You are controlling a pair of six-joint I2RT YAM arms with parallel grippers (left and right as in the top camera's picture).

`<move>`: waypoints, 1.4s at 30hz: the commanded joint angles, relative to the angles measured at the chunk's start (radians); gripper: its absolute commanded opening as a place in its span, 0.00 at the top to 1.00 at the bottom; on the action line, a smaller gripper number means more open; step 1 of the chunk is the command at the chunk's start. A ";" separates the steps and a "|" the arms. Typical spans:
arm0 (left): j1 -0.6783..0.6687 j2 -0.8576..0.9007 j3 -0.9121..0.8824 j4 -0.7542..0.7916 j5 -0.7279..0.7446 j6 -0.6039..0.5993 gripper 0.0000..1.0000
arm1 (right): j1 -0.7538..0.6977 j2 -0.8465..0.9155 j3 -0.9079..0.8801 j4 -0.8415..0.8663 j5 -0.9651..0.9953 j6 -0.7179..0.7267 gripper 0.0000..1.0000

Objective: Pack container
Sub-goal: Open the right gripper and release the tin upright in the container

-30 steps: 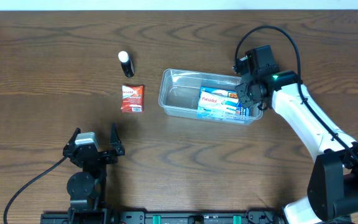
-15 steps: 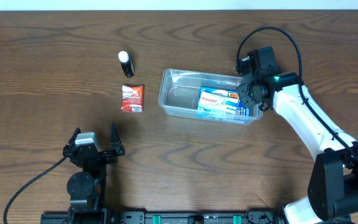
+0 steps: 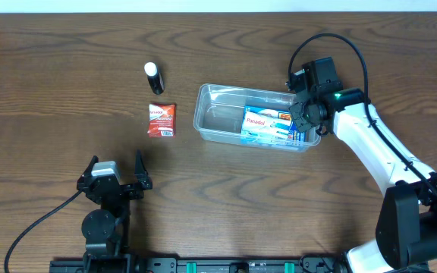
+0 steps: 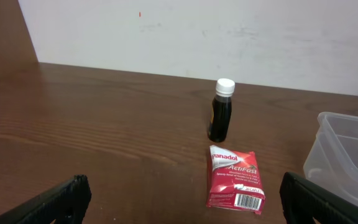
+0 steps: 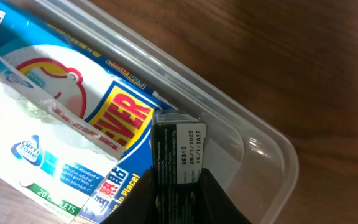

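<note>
The only movement is in the right arm, and it is slight. Seen from overhead, the right gripper (image 3: 308, 114), hanging over the right end of the container (image 3: 203, 114), now sits a touch nearer the right edge of the tabletop (image 3: 67, 61) than it did a second ago. The black camera block (image 3: 319, 74) above it has gone the same way. The green light (image 3: 337, 95) on the wrist and the upper end of the white forearm (image 3: 359, 133) have slid along with them. The black cable (image 3: 332, 36) looping over the wrist has followed, its arc drawn a little rightward. The whole shift came in the first half of that second.
</note>
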 commanded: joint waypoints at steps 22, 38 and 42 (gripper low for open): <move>0.005 0.000 -0.024 -0.030 -0.008 0.010 0.02 | -0.007 -0.114 0.134 -0.108 -0.021 0.105 0.90; 0.005 0.000 -0.024 -0.030 -0.008 0.010 0.02 | -0.025 -0.143 0.131 -0.101 -0.186 0.379 0.99; 0.005 0.000 -0.024 -0.030 -0.008 0.010 0.02 | -0.069 -0.143 0.129 -0.102 -0.268 0.401 0.99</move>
